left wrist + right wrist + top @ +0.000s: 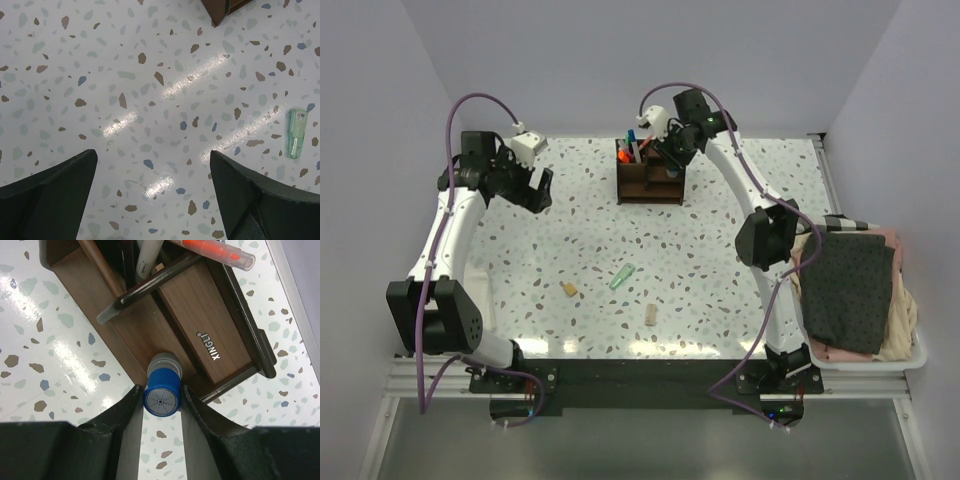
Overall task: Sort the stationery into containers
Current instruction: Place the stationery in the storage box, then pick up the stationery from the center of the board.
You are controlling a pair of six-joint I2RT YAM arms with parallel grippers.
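The dark brown wooden organizer [650, 182] stands at the back middle of the table and holds pens and an orange marker [215, 249]. My right gripper [667, 150] hovers over its right side. In the right wrist view it [161, 390] is shut on a blue-capped piece [161, 399], its lower end inside the organizer. My left gripper [535, 186] is open and empty above bare table at the back left [152, 195]. A green marker [622, 276] lies mid-table and also shows in the left wrist view [296, 133]. Two tan blocks [569, 289] [650, 315] lie near the front.
A pile of dark and pink cloths [850, 290] sits in a white tray off the table's right edge. Walls close the table at the back and sides. The organizer's corner [225, 7] shows at the top of the left wrist view.
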